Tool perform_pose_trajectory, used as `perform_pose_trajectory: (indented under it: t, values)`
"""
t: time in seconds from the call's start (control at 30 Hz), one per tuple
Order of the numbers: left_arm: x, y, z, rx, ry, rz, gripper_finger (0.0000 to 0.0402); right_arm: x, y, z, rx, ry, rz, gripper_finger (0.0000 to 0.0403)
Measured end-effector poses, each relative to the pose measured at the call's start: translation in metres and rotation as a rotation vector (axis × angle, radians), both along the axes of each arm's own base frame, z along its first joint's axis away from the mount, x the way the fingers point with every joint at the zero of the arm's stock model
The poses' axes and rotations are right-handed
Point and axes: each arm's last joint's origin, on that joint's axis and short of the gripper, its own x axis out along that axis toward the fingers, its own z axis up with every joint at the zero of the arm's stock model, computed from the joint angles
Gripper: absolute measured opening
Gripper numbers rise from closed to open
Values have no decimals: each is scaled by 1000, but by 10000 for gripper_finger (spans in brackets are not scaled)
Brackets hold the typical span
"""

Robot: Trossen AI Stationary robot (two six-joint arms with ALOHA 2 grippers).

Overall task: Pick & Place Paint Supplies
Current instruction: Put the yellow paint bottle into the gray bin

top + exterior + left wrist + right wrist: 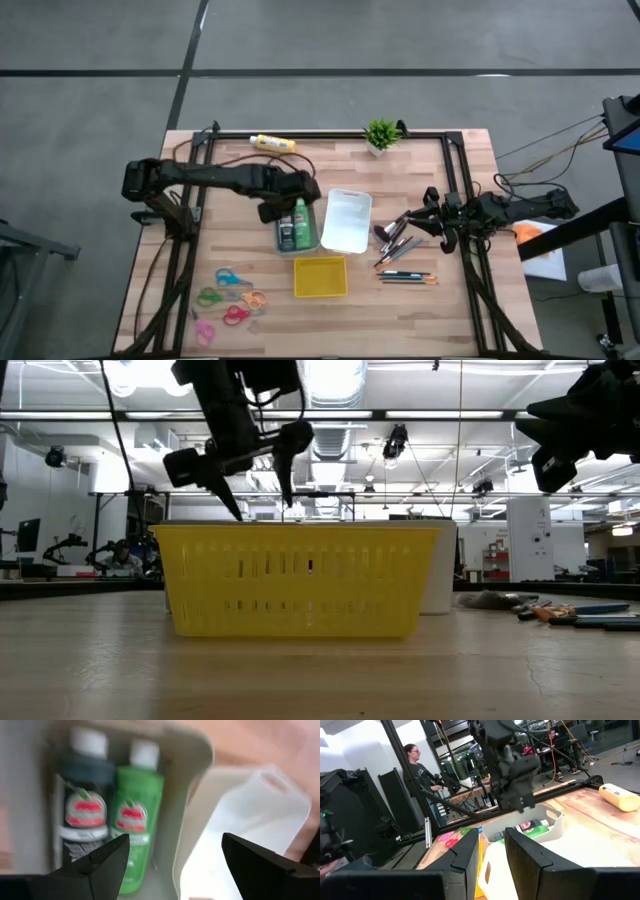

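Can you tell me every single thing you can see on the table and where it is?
paint bottles in tray: two, one green and one dark, lying side by side in the grey tray left of centre
grey tray: one, holding those bottles
yellow paint bottle: one, lying at the far edge
white bin: one, at the centre, right of the grey tray
yellow basket: one, near edge, in front of the trays
brushes and pencils: a handful, dark and coloured, loose on the right
scissors: several, blue, green, orange, pink, near left corner
potted plant: one, green, far edge
person: one, in the room beyond
left gripper: fingers open, above the grey tray
right gripper: by the brushes
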Motion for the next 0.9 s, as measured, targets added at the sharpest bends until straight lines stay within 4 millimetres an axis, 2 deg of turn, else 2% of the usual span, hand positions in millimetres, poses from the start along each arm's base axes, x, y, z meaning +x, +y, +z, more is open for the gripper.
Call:
perform_pose_trajectory:
  t: [0.17, 0.47, 0.7, 0.9]
  values:
    - [-22, 21, 20, 104, 24, 30, 320, 0, 0, 0, 0, 0, 0, 93]
    - [-60, 62, 57, 367, 37, -149, 320, 0, 0, 0, 0, 0, 0, 93]
    - [-78, 95, 66, 504, 87, -269, 320, 0, 0, 0, 0, 0, 0, 93]
    - [-82, 121, 72, 685, 89, -551, 320, 0, 0, 0, 0, 0, 0, 93]
